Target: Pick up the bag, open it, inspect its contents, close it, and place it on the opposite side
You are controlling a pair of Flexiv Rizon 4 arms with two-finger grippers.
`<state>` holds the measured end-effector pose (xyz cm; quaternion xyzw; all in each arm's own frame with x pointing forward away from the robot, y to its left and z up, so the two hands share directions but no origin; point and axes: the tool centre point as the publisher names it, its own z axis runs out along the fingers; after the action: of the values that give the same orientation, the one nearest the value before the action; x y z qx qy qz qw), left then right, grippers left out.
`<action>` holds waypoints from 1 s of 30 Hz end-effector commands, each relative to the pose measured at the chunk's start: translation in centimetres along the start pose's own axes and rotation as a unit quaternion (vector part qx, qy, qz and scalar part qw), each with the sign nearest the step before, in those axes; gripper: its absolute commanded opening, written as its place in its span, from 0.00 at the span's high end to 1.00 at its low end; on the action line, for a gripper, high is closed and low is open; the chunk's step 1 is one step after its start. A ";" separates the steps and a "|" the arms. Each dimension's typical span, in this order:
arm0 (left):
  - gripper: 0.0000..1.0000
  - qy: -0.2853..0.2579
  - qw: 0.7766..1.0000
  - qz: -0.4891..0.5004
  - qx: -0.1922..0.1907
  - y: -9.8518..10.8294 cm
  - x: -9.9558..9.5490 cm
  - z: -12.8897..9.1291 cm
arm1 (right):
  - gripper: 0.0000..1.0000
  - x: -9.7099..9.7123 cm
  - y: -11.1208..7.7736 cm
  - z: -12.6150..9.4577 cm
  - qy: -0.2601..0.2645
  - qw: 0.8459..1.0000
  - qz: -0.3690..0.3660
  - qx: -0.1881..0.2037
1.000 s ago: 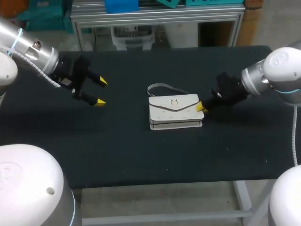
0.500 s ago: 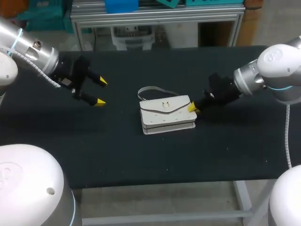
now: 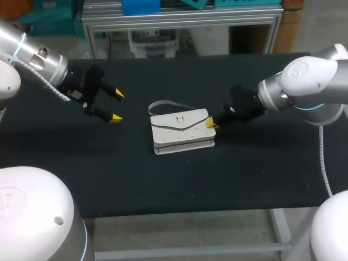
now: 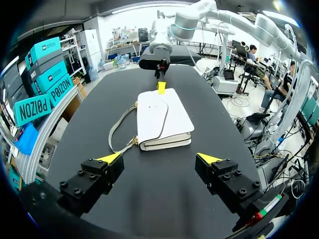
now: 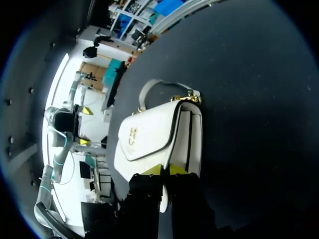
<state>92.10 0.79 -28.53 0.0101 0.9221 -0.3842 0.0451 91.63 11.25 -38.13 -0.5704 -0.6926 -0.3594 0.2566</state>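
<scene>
Head view: white bag (image 3: 181,132) lies flat on the black desk (image 3: 163,185), roughly mid-desk. Flap side is up and the flap is down. Small gold clasp (image 3: 179,118) sits mid-flap. Grey strap (image 3: 163,104) lies on the desk off the bag's 12 o'clock edge, with the loop bulging toward 11. Gold fittings show where the strap joins the bag.

Right arm comes in from 3 o'clock. Right hand (image 3: 210,123) is at the bag's 3 o'clock end, yellow tips touching it near the upper corner. In the right wrist view the two fingers sit side by side with barely a slit between them. The tips are pressed against the bag's short end, about where the flap edge runs out. Fingers are together. I can't tell whether any of the flap is pinched in that slit, so I'm not calling it a grasp.

Left arm comes in from 9 o'clock. Left hand (image 3: 116,106) is at 9 o'clock of the bag and well apart from it. Its fingers are spread wide with nothing between them. In the left wrist view the bag is ahead of the spread fingers, about centred on the gap, long axis pointing away. The strap trails back along one side of the bag toward one fingertip without touching it. The right hand's yellow tip sits on the bag's far end.
</scene>
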 end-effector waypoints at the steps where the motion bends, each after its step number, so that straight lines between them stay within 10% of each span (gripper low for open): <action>1: 0.00 -0.001 1.000 0.001 0.001 0.1 0.0 0.1 | 1.00 0.5 -0.7 0.6 -0.001 1.000 0.004 -0.015; 19: 0.00 -0.001 1.000 0.001 0.001 0.1 0.0 0.1 | 1.00 1.6 -0.6 1.9 0.004 1.000 0.013 -0.015; 21: 0.00 -0.001 1.000 0.001 0.001 0.1 0.0 0.1 | 0.78 1.6 -0.6 2.0 0.006 1.000 0.015 -0.014; 23: 0.00 -0.001 1.000 0.001 0.001 0.1 0.0 0.1 | 0.13 1.7 -0.6 1.9 0.007 1.000 0.015 -0.013; 24: 0.00 -0.001 1.000 0.001 0.001 0.1 0.0 0.1 | 0.00 1.7 -0.6 1.7 0.007 1.000 0.015 -0.013; 30: 0.00 -0.001 1.000 0.001 0.001 0.1 0.0 0.1 | 0.00 1.3 -0.5 -2.5 0.000 1.000 -0.007 -0.018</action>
<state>92.10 0.79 -28.54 0.0102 0.9220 -0.3843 0.0451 91.43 12.03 -37.52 -0.5743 -0.6855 -0.3751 0.2439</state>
